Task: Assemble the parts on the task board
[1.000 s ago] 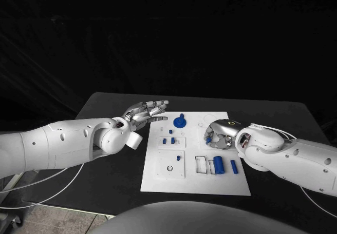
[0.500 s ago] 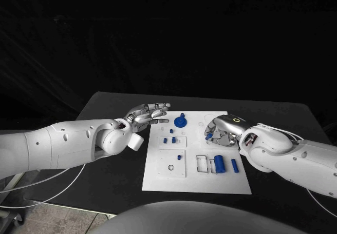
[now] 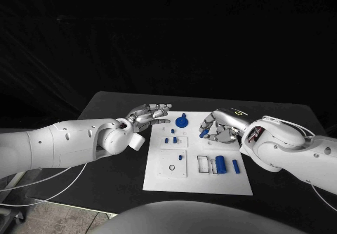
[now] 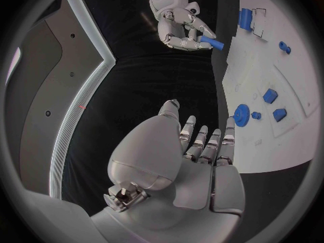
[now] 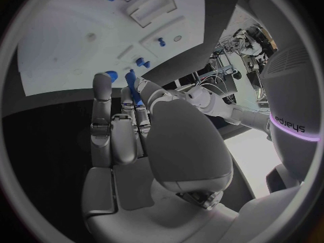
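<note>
A small blue part [image 3: 203, 132] is pinched in the right hand [image 3: 219, 127], which has been lifted off the task board [image 3: 198, 181] and carried toward its far end over the last second. The left hand [image 3: 147, 115] is held open and empty beside the board. Insertion is judged next.

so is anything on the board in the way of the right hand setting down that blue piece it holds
Nothing visible blocks it. The right hand pinches a blue part above bare task board; the blue knob stands clear, toward the left hand.
</note>
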### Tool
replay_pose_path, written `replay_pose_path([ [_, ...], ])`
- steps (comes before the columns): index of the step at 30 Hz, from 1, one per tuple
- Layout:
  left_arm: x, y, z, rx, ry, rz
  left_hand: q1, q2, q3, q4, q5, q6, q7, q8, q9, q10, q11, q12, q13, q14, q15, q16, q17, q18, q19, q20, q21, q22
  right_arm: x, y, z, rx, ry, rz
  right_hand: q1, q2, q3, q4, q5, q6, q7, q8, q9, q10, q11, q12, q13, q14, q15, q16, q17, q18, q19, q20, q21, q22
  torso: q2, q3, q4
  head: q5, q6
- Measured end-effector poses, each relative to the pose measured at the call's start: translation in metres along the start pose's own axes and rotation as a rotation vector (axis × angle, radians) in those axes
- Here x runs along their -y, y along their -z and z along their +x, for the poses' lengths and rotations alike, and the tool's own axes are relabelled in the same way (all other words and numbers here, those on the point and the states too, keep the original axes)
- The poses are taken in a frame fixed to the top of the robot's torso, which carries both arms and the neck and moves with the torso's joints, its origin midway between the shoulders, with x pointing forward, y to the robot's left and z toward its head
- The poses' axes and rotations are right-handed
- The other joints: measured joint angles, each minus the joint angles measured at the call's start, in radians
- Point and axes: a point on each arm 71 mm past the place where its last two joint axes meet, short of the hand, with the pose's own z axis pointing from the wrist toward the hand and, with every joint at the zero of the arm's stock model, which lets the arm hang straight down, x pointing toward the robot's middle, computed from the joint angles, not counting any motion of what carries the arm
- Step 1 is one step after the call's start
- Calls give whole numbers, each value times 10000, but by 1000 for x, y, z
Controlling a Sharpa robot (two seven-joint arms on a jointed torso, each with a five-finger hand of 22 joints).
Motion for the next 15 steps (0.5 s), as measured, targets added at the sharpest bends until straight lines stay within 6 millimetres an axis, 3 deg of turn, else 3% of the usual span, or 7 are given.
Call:
replay_pose_path([
  [8,-1,0,1,-39,24,-7,0,0,0,0,0,-1,0,0,0,37,37,6,8,0,0,0,-1,1,36,-37,0,0,-42,-12,32,-1175,-737,-789,14,14,7,-29,41,-34,30,-43,6,76,75,-57,-35,0,1,0,103,0,35,-35,0,-1,0,-5,6,165,0],
  [15,-1,1,2,-80,52,-3,0,0,0,0,0,-1,-1,0,-1,37,37,6,7,0,0,39,8,1,36,-36,0,1,-67,-29,60,-1675,-331,-1467,15,14,34,-57,40,-63,29,-81,155,109,107,-72,-32,23,-22,0,119,0,35,-35,0,-2,14,-5,19,269,0],
])
